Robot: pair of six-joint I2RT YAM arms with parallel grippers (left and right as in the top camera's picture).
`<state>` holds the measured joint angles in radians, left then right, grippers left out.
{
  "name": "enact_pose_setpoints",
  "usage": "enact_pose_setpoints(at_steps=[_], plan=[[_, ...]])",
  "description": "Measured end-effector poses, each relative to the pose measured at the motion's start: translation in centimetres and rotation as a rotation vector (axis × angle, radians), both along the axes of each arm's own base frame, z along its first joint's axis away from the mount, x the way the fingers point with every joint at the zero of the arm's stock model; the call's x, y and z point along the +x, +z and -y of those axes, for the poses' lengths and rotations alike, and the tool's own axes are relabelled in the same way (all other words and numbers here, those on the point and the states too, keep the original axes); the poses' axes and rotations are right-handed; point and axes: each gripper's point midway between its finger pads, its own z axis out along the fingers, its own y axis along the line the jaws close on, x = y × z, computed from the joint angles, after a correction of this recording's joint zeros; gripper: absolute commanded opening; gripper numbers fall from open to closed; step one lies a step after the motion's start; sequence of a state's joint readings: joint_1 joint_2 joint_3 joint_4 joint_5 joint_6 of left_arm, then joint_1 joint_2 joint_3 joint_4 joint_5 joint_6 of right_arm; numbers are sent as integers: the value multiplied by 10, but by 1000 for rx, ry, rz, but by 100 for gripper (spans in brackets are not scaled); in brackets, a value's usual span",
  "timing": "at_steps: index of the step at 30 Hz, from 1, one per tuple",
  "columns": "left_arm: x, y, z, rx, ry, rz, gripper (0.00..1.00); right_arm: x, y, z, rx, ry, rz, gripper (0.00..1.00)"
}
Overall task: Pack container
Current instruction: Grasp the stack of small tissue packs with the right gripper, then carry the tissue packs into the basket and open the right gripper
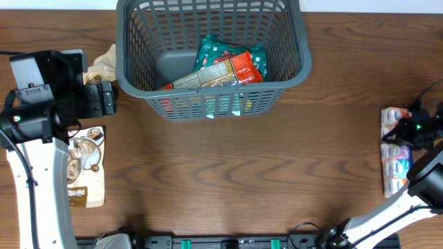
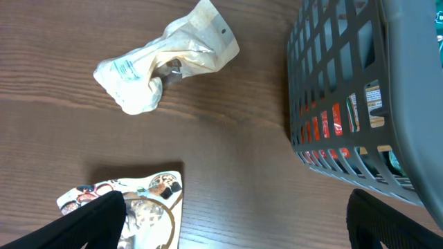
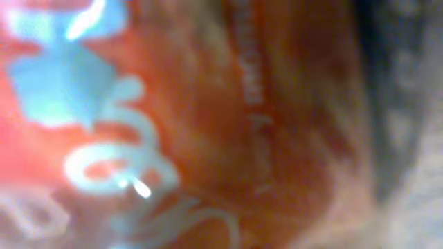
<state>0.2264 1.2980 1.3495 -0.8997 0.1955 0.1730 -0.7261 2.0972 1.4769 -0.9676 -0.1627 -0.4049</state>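
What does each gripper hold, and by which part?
Left gripper: open, nothing held. Right gripper: down at a pink-and-white packet; whether it grips cannot be told.

Looking down on a dark brown wood-grain table (image 1: 277,159), lying in soft even light, bordering a pale strip (image 1: 374,5) beyond.

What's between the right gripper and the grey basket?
Nothing; in the overhead view only bare tabletop runs from the basket to the right gripper.

Matt plastic container (image 1: 294,66) (glossy packets (image 1: 228,66) inside), wood-grain table (image 1: 242,173).
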Motion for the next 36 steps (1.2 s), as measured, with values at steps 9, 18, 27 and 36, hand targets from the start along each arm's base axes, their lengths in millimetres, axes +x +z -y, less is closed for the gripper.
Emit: enact_pose_setpoints(at_steps=[9, 18, 27, 36], plan=[[-4, 8, 1, 6, 0, 26, 92, 71, 68, -50, -55, 89, 158, 1], [-6, 13, 1, 9, 0, 39, 92, 137, 373, -146, -306, 240, 868, 1], [-10, 11, 2, 7, -3, 23, 92, 109, 482, -350, -255, 811, 1268, 1], [-11, 10, 3, 7, -3, 18, 92, 116, 399, -511, -148, 1335, 1224, 1]])
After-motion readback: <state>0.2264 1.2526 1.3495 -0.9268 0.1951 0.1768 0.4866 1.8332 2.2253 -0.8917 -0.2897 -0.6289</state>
